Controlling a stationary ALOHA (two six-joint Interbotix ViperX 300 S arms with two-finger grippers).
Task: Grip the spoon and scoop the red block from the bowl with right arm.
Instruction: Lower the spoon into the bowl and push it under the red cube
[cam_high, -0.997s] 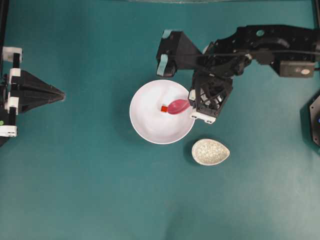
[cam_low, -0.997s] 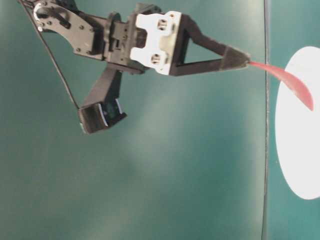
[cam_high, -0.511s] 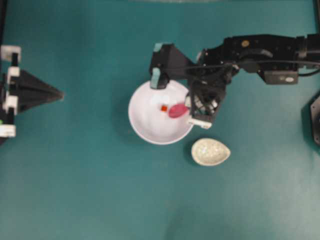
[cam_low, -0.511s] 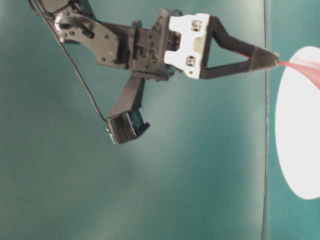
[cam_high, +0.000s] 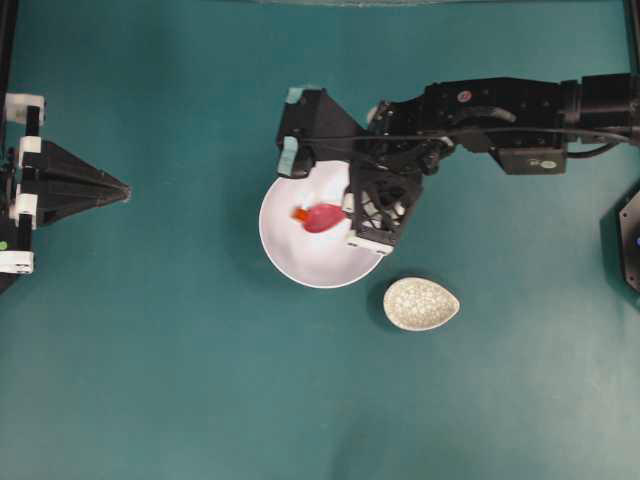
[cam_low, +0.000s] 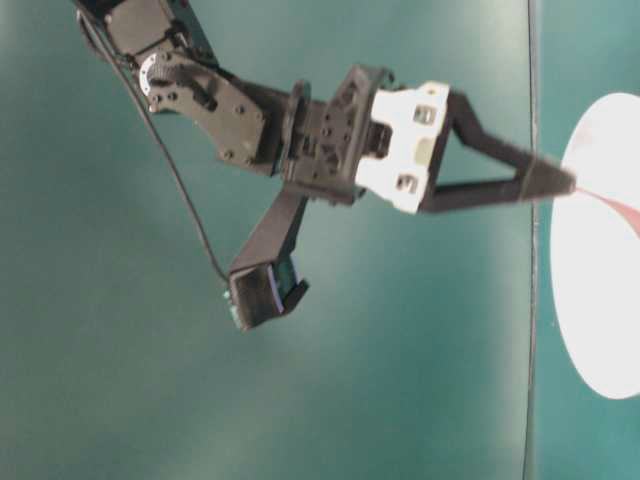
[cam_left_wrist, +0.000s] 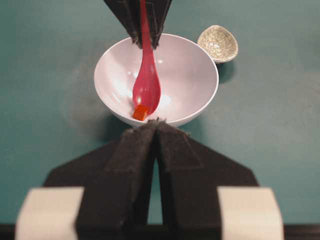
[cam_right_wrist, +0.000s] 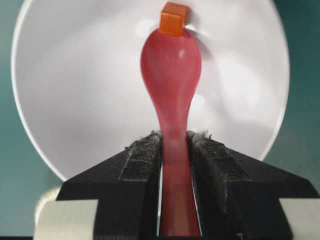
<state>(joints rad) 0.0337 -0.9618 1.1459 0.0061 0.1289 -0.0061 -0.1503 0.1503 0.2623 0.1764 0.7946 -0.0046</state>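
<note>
The overhead view looks straight down, taking in both arms. The table-level view sits low and close, turned sideways, catching the bowl's (cam_low: 600, 250) edge. The two wrist views face each other across the bowl, the right one much nearer; both share the spoon (cam_right_wrist: 171, 90)

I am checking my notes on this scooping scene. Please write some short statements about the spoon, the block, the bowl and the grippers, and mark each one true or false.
1. The right gripper is shut on the pink spoon by its handle. True.
2. The red block lies inside the spoon's scoop. False: it sits at the tip of the scoop, on the white bowl.
3. The speckled spoon rest lies outside the bowl, on the table. True.
4. The left gripper reaches into the bowl. False: it is far off, at the left edge of the overhead view.
5. The left gripper holds a second spoon. False: it holds nothing.
</note>
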